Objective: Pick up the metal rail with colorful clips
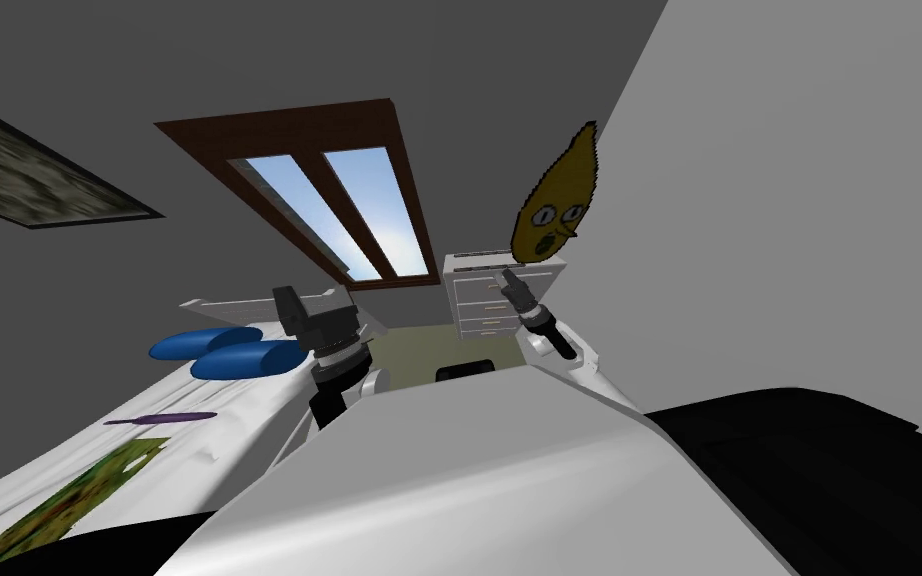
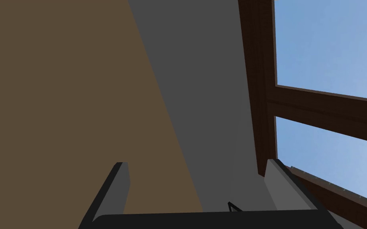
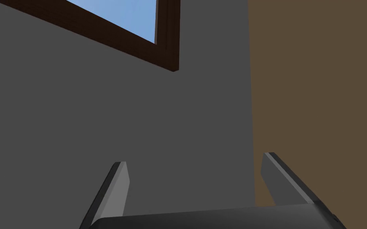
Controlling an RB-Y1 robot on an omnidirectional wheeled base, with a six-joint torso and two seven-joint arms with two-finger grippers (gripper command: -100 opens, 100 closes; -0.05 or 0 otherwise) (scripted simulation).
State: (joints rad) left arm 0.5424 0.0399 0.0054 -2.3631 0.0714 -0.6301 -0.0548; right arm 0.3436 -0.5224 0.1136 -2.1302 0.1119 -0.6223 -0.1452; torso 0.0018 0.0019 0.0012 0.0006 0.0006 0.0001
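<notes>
Head view, left to right: what have you got? (spotter)

A bed (image 1: 234,400) with two blue pillows (image 1: 224,352) and a thin purple stick (image 1: 161,417) lying on the sheet. Next comes my left gripper (image 1: 289,298), just beside the pillows. Past it stands a white dresser (image 1: 484,310), with my right gripper (image 1: 509,280) just in front of its upper drawers. (me)

And the rail (image 1: 481,256)? (spotter)

I take it to be the thin dark piece lying flat on the dresser's top. The clips are too small to make out. Its long axis runs side to side across that top as I face it. It lies ahead of the right gripper, a little higher and toward my left. The right arm is plainly the nearer one, and the left is well apart from it. (me)

Jaws? (spotter)

The wrist views settle that: each pair stands spread wide with nothing between. The head view is too small to tell me that, but it gives me how the dresser and rail lie from the arms. Both hands look tilted upward. My guess is the right wrist must pitch down and turn until its jaws straddle the rail across its narrow width. (me)
</notes>
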